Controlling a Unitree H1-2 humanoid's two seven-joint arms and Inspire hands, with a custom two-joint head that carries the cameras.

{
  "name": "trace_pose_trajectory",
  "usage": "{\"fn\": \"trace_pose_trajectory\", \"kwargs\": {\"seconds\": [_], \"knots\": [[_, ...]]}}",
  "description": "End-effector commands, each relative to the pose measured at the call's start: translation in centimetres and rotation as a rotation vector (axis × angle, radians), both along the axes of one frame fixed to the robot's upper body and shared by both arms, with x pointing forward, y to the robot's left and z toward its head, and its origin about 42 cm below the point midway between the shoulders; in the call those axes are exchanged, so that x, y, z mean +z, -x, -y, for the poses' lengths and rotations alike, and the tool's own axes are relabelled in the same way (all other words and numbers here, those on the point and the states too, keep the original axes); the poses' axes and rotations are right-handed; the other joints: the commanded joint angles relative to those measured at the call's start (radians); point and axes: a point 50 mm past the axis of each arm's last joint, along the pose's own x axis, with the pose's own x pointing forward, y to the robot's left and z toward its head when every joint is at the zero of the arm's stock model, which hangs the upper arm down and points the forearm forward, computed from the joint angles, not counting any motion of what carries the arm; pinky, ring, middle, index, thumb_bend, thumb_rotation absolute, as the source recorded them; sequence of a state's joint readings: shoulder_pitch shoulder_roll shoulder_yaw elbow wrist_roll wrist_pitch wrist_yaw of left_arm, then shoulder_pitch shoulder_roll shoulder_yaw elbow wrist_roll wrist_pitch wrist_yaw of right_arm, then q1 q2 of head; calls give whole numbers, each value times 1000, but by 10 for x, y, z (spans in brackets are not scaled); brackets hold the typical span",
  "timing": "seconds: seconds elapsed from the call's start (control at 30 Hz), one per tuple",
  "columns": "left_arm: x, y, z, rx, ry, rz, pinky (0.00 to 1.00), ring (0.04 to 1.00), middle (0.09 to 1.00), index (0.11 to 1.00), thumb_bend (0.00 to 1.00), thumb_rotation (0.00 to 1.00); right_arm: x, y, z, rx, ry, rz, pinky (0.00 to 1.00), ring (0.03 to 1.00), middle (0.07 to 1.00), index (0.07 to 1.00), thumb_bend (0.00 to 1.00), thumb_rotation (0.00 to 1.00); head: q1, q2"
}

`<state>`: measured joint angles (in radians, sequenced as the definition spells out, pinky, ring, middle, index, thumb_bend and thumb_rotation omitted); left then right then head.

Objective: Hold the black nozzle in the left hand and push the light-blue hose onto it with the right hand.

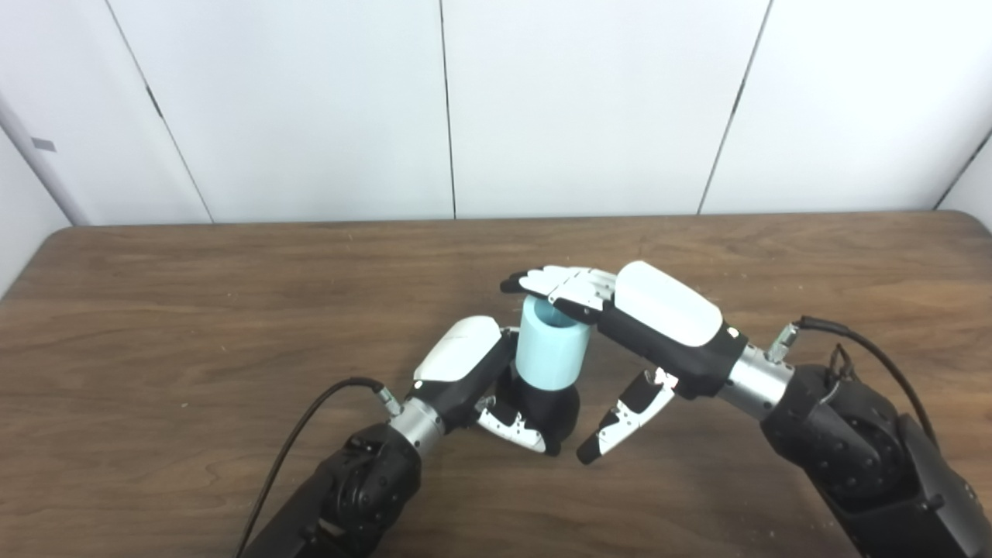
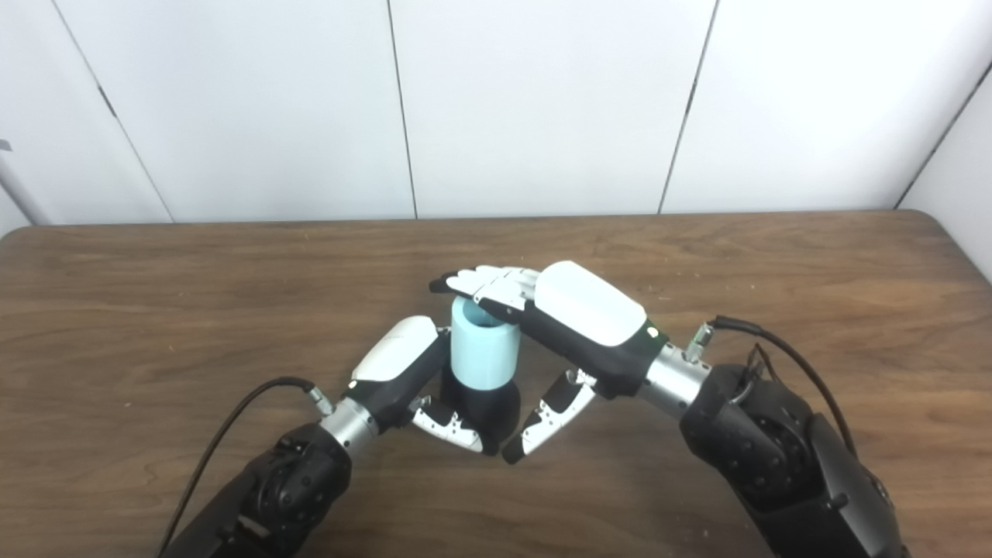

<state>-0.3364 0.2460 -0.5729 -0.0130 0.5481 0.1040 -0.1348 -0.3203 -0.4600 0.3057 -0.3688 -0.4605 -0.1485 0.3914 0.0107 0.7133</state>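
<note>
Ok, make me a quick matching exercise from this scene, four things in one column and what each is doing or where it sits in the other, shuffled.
Column one:
1. left hand
2. right hand
3. light-blue hose
4. black nozzle

Column two:
A. standing upright on the black piece
B. fingers laid flat across the open top of the tube
C. wrapped around the dark base
D. resting on the wooden table, under the tube

Pairs: 1-C, 2-B, 3-A, 4-D

Short light-blue cylindrical hose point(image 1: 549, 349), open end up, stands upright, seated on the rounded black plastic nozzle point(image 1: 552, 409) directly beneath it.
</note>
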Motion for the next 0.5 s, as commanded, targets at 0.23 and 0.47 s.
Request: {"fn": "trace_pose_trajectory", "kwargs": {"seconds": [0.23, 0.47], "knots": [[-74, 34, -22, 7, -233, -354, 481, 457, 474, 486, 519, 86, -16, 5, 0, 153, 120, 162, 892, 967, 979, 958, 743, 148, 2, 1], [-75, 34, -22, 11, -227, -357, 482, 452, 468, 486, 520, 86, -17, 6, -1, 163, 155, 189, 926, 970, 979, 947, 749, 141, 2, 3]]}}
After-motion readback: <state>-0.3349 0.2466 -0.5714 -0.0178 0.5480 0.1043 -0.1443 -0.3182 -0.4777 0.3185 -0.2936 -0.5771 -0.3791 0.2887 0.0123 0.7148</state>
